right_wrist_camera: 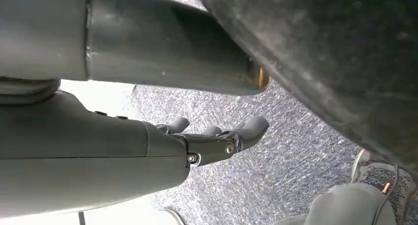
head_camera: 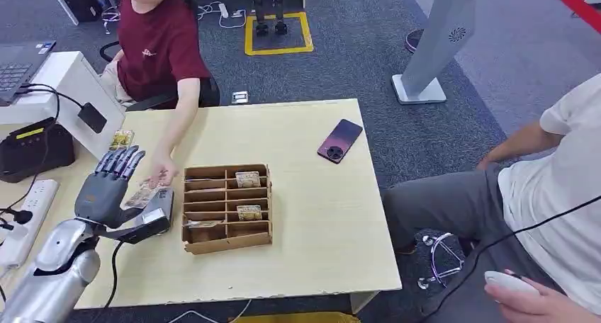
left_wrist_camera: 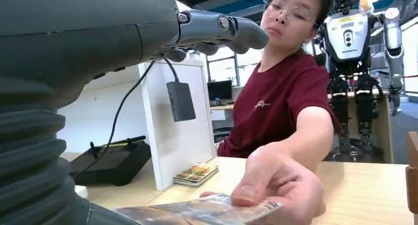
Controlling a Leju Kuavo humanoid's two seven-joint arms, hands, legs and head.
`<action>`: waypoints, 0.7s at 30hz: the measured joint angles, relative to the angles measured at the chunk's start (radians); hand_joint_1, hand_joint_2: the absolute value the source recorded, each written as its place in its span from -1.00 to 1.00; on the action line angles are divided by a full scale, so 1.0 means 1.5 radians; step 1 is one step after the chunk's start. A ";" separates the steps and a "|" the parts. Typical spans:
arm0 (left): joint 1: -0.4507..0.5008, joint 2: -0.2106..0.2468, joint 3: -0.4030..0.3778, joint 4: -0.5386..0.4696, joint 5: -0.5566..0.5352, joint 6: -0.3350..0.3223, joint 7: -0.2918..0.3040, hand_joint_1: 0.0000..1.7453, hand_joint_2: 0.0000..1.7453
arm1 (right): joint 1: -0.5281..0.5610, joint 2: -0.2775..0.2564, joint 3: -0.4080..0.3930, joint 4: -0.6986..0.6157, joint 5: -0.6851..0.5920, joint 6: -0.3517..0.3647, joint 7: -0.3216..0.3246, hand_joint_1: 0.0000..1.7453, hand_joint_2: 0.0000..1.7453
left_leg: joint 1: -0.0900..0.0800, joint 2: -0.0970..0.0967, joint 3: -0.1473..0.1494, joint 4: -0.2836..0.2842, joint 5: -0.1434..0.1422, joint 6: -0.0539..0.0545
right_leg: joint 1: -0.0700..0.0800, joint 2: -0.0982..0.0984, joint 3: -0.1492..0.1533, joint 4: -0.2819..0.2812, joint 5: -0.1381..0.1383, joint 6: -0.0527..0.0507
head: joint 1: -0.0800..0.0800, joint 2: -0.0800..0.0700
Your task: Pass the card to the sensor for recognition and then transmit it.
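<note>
My left hand (head_camera: 106, 190) hovers over the grey card sensor (head_camera: 150, 220) at the table's left, fingers (left_wrist_camera: 222, 30) stretched out straight and well apart from the thumb. A patterned card (head_camera: 144, 195) (left_wrist_camera: 197, 211) lies level by the thumb, just above the sensor. A person in a dark red shirt reaches across, and their hand (head_camera: 162, 174) (left_wrist_camera: 276, 185) pinches the card's far end. The card's near end is hidden under my hand. My right hand (right_wrist_camera: 212, 141) hangs beside the table over the grey carpet, fingers nearly straight, holding nothing.
A wooden divided tray (head_camera: 227, 206) with a few cards stands right of the sensor. A small card stack (head_camera: 122, 139) (left_wrist_camera: 196, 173) lies by a white box (head_camera: 78, 89). A phone (head_camera: 339, 140) lies at the far right. A second person (head_camera: 538, 217) sits at the right.
</note>
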 joint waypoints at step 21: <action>0.007 -0.021 0.030 0.000 0.073 -0.043 -0.019 1.00 1.00 | -0.001 0.000 0.008 0.000 -0.009 -0.004 0.001 -1.00 -1.00 | 0.000 0.000 0.000 0.000 0.000 0.000 | 0.000 0.000 0.000 0.000 0.000 0.000 | 0.000 0.000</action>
